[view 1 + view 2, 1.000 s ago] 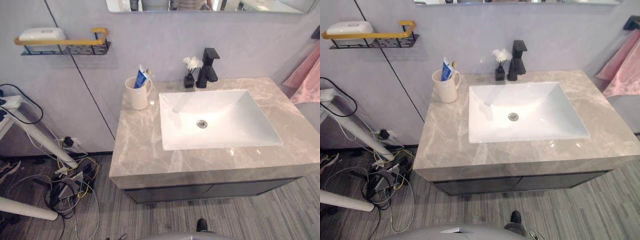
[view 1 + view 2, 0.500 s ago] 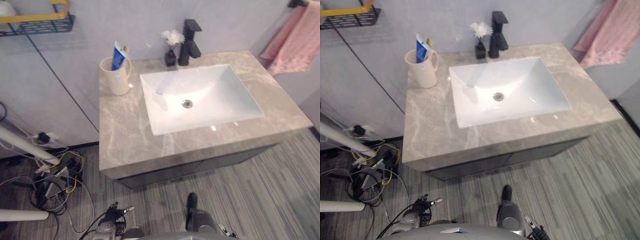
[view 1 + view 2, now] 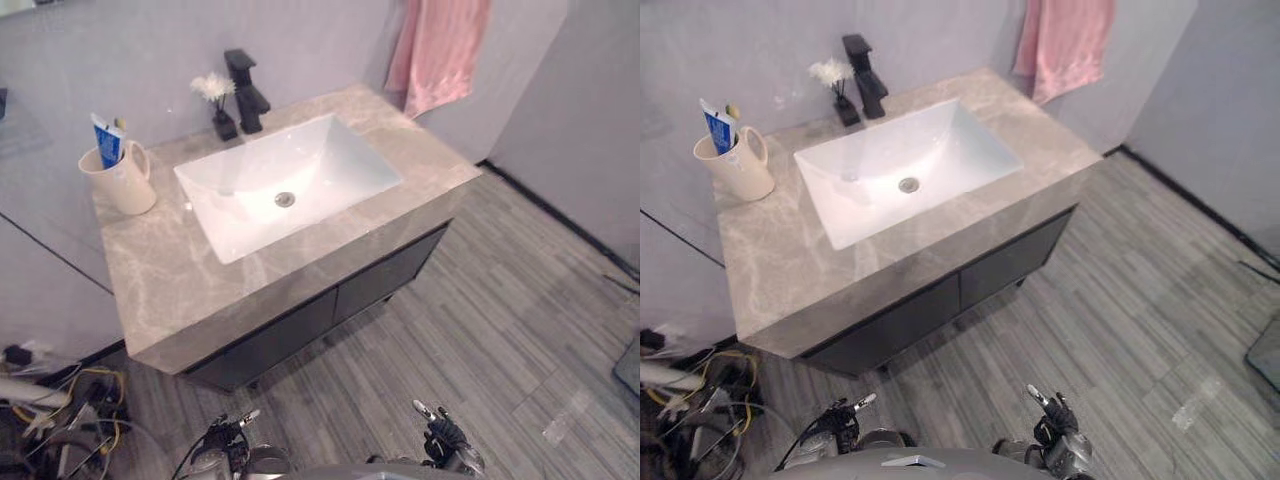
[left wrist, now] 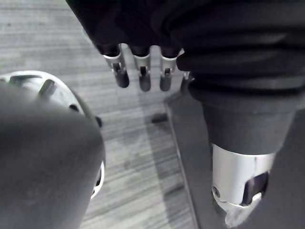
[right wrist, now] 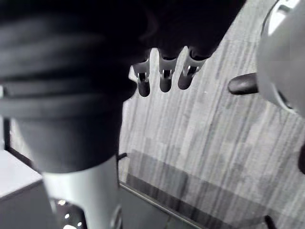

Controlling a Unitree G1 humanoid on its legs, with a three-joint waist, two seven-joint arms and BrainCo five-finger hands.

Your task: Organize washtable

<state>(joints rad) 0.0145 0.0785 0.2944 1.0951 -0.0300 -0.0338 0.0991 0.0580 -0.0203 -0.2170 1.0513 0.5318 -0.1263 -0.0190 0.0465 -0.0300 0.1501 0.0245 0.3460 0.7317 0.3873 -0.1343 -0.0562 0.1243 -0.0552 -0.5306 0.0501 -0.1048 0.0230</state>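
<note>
- The left hand (image 4: 144, 74) and right hand (image 5: 164, 76) hung low over the floor, fingers loosely straight and empty, well apart from the washtable (image 3: 180, 270).
- The cup (image 3: 122, 180) propped the toothpaste (image 3: 105, 140) upright, far left of the sink (image 3: 345, 160), probably so it was easy to reach.

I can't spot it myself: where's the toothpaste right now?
In the left eye view the toothpaste stands in the cream mug at the far left corner of the counter, left of the white sink.

No legible text is found. Print on the toothpaste tube (image 3: 104, 141) in the cup (image 3: 125, 183) is too small to be read.
</note>
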